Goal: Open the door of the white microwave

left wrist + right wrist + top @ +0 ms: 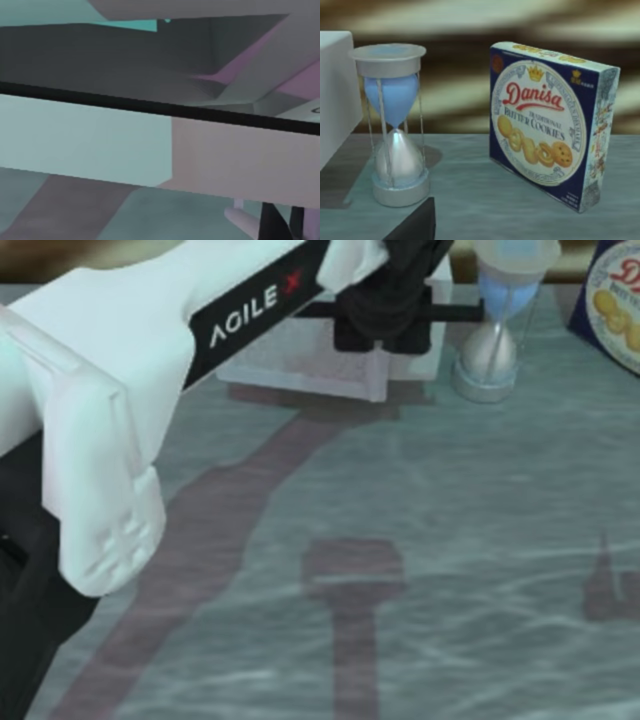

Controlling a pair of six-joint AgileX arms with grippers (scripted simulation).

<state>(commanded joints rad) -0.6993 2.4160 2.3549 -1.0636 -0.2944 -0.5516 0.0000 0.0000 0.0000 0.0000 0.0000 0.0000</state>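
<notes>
The white microwave (300,365) stands at the table's far middle, largely covered by my left arm. My left gripper (390,300) hangs over its right front corner, against the box. From the top view the door cannot be made out under the arm. In the left wrist view a flat pale panel (100,140) with a dark upper edge crosses the frame very close; whether it is the door I cannot tell. A sliver of bright teal (132,25) shows beyond it. The microwave's white side (335,90) borders the right wrist view. My right gripper is outside the top view.
A blue-and-silver hourglass (497,335) stands just right of the microwave, close to my left gripper. A blue Danisa cookie box (612,300) stands upright at the far right. Both show again in the right wrist view: hourglass (397,125), cookie box (545,125).
</notes>
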